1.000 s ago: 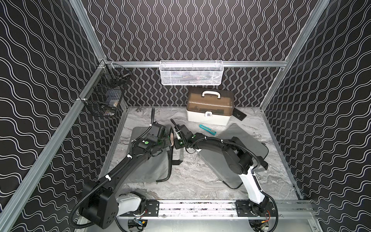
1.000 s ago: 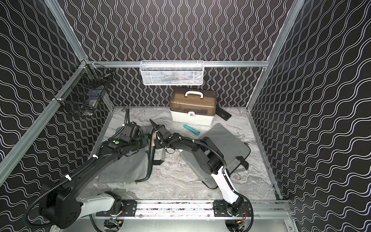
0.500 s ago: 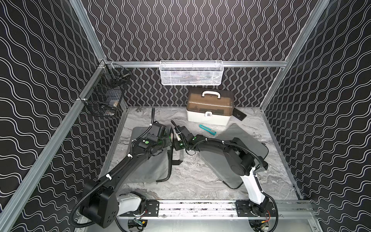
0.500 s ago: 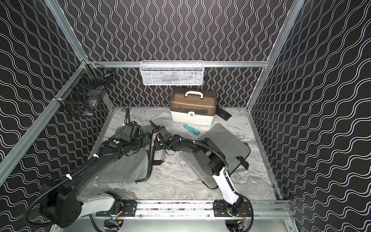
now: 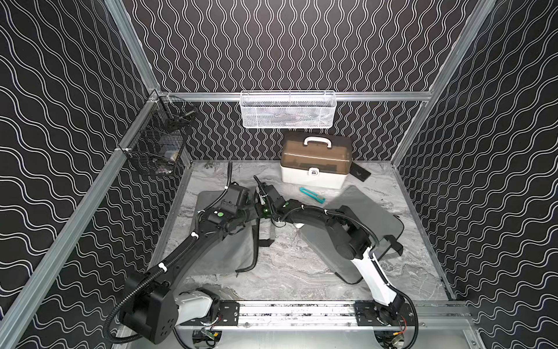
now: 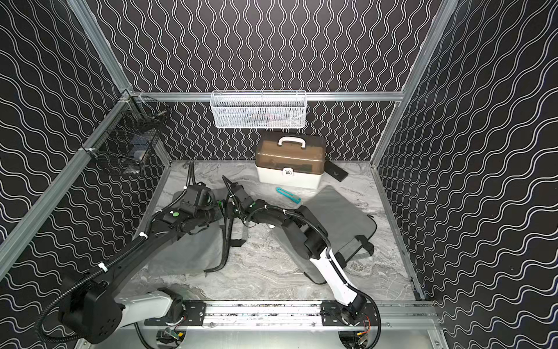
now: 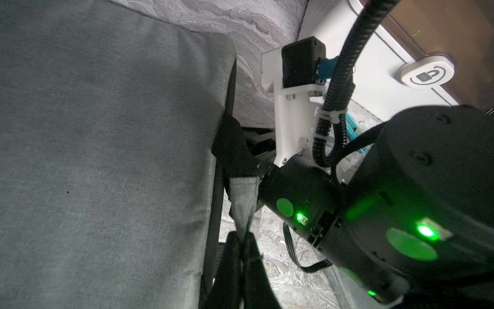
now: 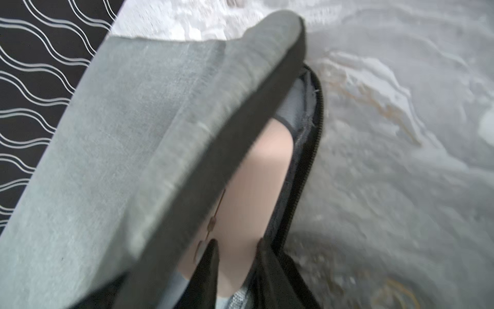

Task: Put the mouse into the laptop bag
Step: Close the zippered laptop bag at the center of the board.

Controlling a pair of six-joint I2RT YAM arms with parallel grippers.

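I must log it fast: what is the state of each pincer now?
Left pincer: shut on the bag strap.
Right pincer: jaws apart over the mouse inside the bag; grip cannot be told.

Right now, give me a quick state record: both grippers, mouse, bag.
left gripper: shut, pinching a grey fabric strap at the edge of the grey fabric laptop bag
right gripper: at the bag's unzipped mouth, jaws parted, grip unclear
pale pink computer mouse: inside the opening, partly under the raised flap, at the right gripper's tips
bag: zip open, lying on the marble-pattern table
task: mouse in the bag's mouth; release not confirmed
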